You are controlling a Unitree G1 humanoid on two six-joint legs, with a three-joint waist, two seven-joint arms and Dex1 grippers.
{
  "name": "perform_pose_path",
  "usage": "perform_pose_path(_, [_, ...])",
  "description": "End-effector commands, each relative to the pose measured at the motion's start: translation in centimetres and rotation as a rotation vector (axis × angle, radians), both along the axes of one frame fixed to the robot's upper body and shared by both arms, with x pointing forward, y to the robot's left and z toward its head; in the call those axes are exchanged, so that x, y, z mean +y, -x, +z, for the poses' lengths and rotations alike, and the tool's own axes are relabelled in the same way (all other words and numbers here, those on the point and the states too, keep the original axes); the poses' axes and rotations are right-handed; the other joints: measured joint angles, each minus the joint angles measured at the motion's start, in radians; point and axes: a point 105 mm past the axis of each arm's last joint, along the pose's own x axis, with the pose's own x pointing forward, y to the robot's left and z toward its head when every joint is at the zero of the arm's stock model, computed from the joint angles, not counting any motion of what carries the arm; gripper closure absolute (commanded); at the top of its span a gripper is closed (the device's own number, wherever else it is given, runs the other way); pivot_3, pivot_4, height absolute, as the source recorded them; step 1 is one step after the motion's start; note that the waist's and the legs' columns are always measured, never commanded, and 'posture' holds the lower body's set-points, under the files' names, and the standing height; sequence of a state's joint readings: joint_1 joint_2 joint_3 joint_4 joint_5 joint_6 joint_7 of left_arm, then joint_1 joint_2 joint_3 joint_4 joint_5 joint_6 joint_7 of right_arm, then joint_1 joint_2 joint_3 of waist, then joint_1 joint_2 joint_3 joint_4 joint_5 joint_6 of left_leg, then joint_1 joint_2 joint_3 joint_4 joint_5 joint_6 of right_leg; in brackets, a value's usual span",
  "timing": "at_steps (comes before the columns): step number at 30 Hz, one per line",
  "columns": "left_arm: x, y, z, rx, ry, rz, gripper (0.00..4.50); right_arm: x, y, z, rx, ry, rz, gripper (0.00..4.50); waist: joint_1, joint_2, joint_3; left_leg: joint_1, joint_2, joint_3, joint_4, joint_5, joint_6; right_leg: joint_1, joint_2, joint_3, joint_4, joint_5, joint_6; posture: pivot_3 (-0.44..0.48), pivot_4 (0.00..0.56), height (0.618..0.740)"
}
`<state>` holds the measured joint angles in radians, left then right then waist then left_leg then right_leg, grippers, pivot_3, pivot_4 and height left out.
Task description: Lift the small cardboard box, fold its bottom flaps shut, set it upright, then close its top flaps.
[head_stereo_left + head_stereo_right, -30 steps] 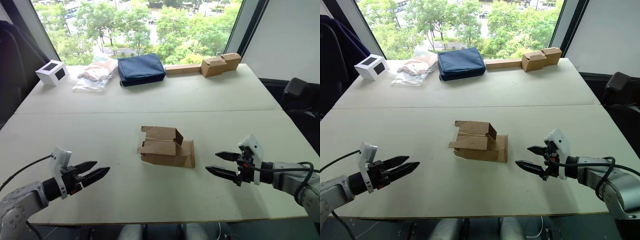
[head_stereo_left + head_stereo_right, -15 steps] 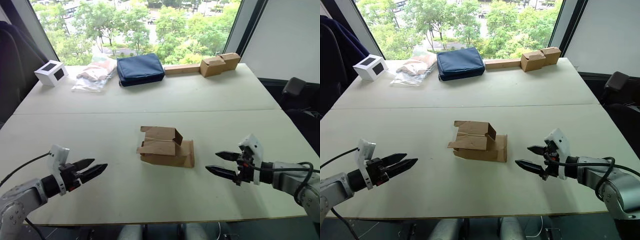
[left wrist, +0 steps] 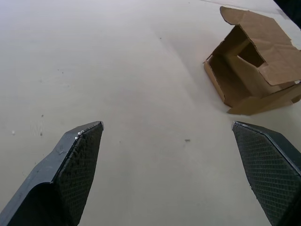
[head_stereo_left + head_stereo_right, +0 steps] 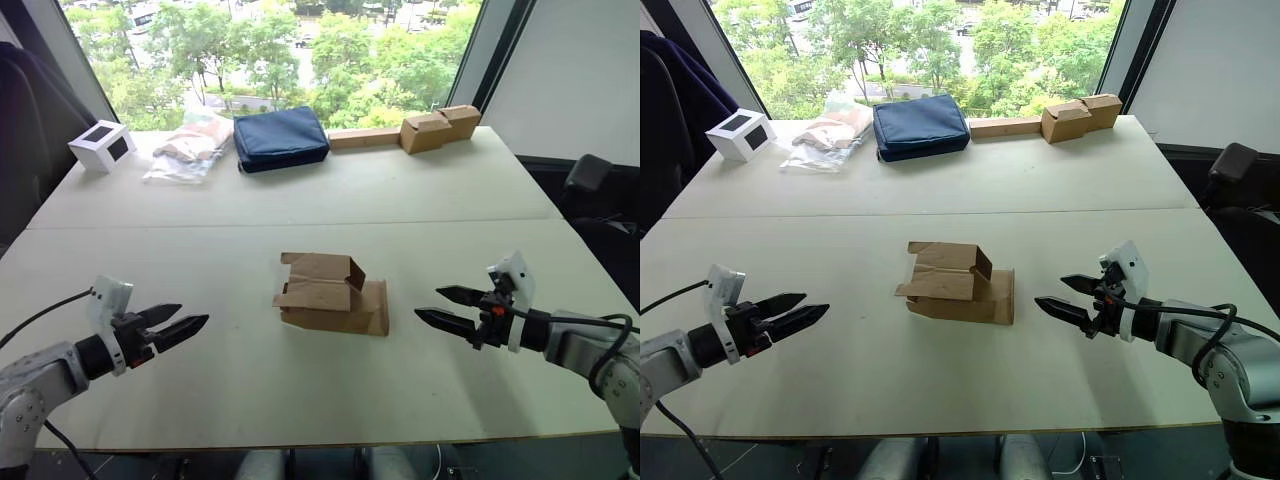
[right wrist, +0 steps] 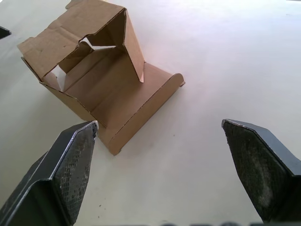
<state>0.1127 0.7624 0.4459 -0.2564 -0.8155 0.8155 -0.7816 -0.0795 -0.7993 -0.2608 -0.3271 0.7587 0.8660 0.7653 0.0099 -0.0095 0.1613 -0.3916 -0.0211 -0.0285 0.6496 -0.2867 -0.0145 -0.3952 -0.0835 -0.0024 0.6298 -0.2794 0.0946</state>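
Since a second ago: left pincer (image 4: 178, 323) moved up and slightly left in the frame; right pincer (image 4: 442, 307) raised a little and shifted right; small cardboard box (image 4: 331, 293) unmoved.

Wide pale surface (image 4: 300, 200) spread across most of the frame. Along its far edge, at the top of the frame: dark blue pouch (image 4: 282, 138) left of centre, clear plastic bag (image 4: 190, 148) just left of it, white cube box with black window (image 4: 103, 146) at upper left, pair of tan cardboard boxes on a long strip (image 4: 436, 128) at upper right.

Lay on its side at centre frame, the small cardboard box, both ends open, flaps (image 5: 149, 106) splayed onto the surface, untouched by either pincer.

At lower left, left pincer released, fingers (image 3: 77, 165) spread, hovering well apart from the box. At right of centre, right pincer likewise released, fingers (image 5: 70, 169) wide, pointed at the box, near but apart.
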Motion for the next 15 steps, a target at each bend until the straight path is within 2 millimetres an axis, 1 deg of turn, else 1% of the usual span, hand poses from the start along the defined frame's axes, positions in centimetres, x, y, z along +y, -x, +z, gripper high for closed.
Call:
perform_pose_path(1, [-0.6,0.1,0.7,-0.053,-0.095,-0.037,0.00,-0.2,-0.7,2.4,-0.080,-0.106,-0.037,0.05,0.001,0.000,0.000,0.000,0.000,0.000,0.000,0.000,0.000,0.000,0.000,0.000,0.000,0.000,0.000,0.000,0.150,0.740])
perform_pose_path(2, [-0.5,-0.1,0.9,-0.051,-0.109,-0.036,0.00,-0.1,-1.0,3.1,-0.091,-0.151,-0.043,0.05,0.000,0.000,0.000,0.000,0.000,0.000,0.000,0.000,0.000,0.000,0.000,0.000,0.000,0.000,0.000,0.000,0.150,0.740])
perform_pose_path(4, [-0.1,-0.5,1.3,-0.049,-0.095,-0.022,0.00,0.1,-1.4,3.5,-0.100,-0.179,-0.040,0.05,0.000,0.001,0.000,0.000,0.000,0.000,0.000,0.000,0.000,0.000,0.000,0.000,0.000,0.000,-0.001,0.000,0.150,0.740])
perform_pose_path(6, [0.1,-1.1,1.8,-0.007,-0.030,-0.015,0.00,0.2,-1.6,3.3,-0.104,-0.146,-0.035,0.05,0.002,0.001,0.000,0.000,0.000,0.000,0.000,0.000,0.000,0.000,0.000,0.000,0.000,0.000,-0.001,0.000,0.150,0.740])
perform_pose_path(8, [0.0,-2.0,2.7,0.003,0.053,-0.011,0.00,0.3,-1.6,3.1,-0.116,-0.097,-0.024,0.05,0.005,0.001,0.000,0.000,0.000,0.000,0.000,0.000,0.000,0.000,0.000,0.000,0.000,0.000,-0.001,0.000,0.150,0.740])
perform_pose_path(10, [-0.3,-2.5,3.1,0.042,0.116,-0.026,0.00,0.3,-1.4,2.9,-0.138,-0.027,-0.005,0.05,0.004,0.001,0.000,-0.001,0.000,0.000,0.000,0.000,0.000,0.000,0.000,0.000,0.000,0.001,0.000,0.000,0.150,0.740])
perform_pose_path(12, [-1.1,-2.6,3.6,0.111,0.200,-0.076,0.00,0.4,-0.6,2.9,-0.168,0.072,0.036,0.05,0.002,0.001,0.000,-0.001,-0.001,0.000,0.000,0.000,0.000,0.000,0.000,0.000,0.000,0.001,0.001,0.000,0.150,0.740])
perform_pose_path(15, [-2.7,-1.8,4.8,0.174,0.329,-0.206,0.00,1.0,0.5,3.0,-0.184,0.133,0.099,0.05,-0.003,0.001,0.000,-0.001,-0.001,0.001,0.000,0.000,0.000,-0.001,0.001,0.000,0.001,0.003,0.004,0.000,0.150,0.740])
